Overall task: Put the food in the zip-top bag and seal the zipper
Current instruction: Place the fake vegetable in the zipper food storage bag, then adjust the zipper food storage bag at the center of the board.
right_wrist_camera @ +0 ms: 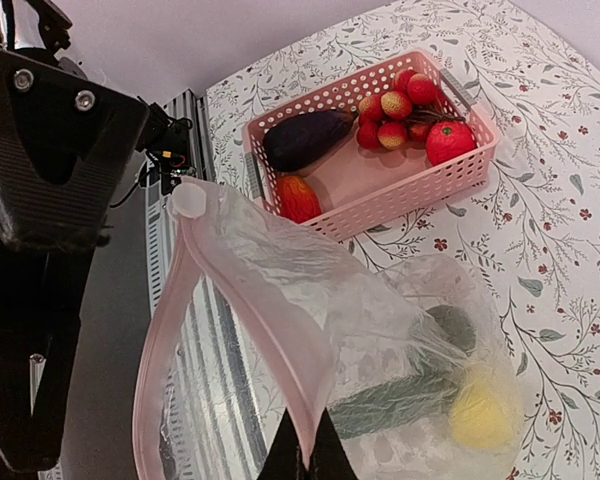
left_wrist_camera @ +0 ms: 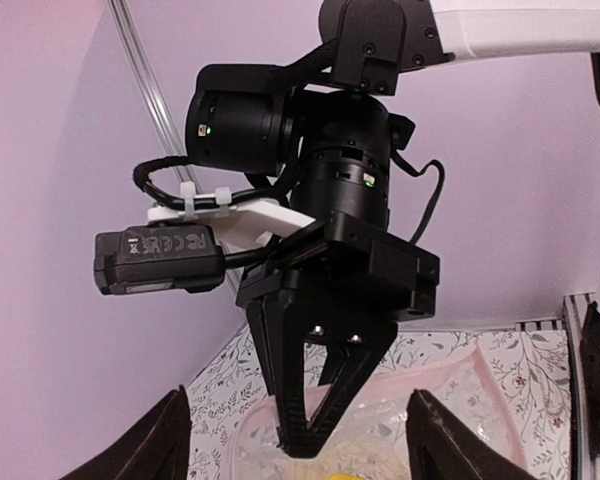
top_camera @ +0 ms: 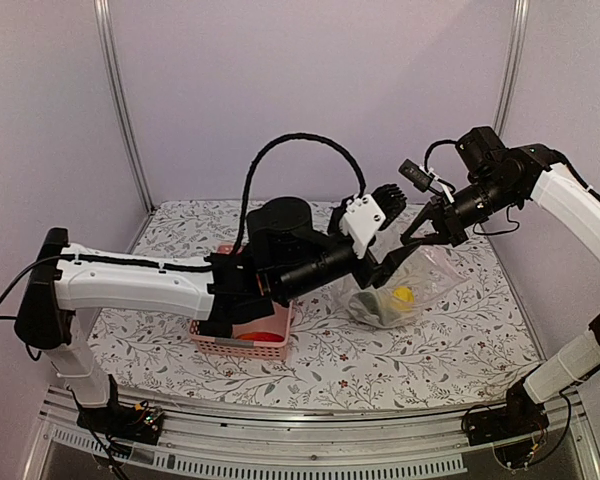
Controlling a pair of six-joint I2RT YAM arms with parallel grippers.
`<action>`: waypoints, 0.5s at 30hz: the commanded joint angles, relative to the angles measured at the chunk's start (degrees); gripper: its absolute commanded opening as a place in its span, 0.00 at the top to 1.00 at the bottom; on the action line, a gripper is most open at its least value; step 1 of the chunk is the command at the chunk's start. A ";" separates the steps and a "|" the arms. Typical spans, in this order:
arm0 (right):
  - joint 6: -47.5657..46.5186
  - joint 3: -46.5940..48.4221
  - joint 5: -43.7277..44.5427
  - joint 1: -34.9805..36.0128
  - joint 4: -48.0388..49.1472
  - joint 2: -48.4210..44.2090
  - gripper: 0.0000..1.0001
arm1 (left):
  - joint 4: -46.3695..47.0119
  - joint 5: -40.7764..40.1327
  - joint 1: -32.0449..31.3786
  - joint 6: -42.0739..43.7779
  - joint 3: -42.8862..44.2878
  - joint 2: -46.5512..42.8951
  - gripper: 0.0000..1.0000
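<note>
I take the pink basket [right_wrist_camera: 410, 195] as my marker. The zip-top bag [right_wrist_camera: 380, 320] stands on the bench [top_camera: 460, 345] just off the basket's right end. My right pincer [left_wrist_camera: 302, 440] is clenched on the bag's mouth, nipping the pink zipper [right_wrist_camera: 280, 345] strip and lifting it. I judge that is the reason for the grip: hung by one lip, the mouth stays a wide loop and the thin film cannot fold shut over the opening.

Three pieces are already inside, the green cucumber [right_wrist_camera: 395, 400], another green piece and the yellow lemon [right_wrist_camera: 485, 405]. All have slumped to the bottom of the bag, on the side away from the basket. In the basket lie the dark eggplant [right_wrist_camera: 305, 135] and a red-orange fruit [right_wrist_camera: 298, 197] at one end. A cluster of small red fruit [right_wrist_camera: 395, 110] and a red tomato [right_wrist_camera: 450, 140] lie at the other.

My left pincer [top_camera: 388, 200] is released, fingers spread with nothing between them. It is raised high beyond the basket's right end, close to the right pincer and over the bag mouth. I read this as the gap between drops, so the next move is down into the basket for another piece. Sealing must wait for the rest of the food. My worry is the left arm brushing the lifted lip, the only thing holding the bag open.
</note>
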 commanded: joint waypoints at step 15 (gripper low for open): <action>9.52 11.30 23.91 -17.17 16.65 5.94 1.00 | -20.98 -26.78 -3.17 -24.03 -20.12 -23.59 0.23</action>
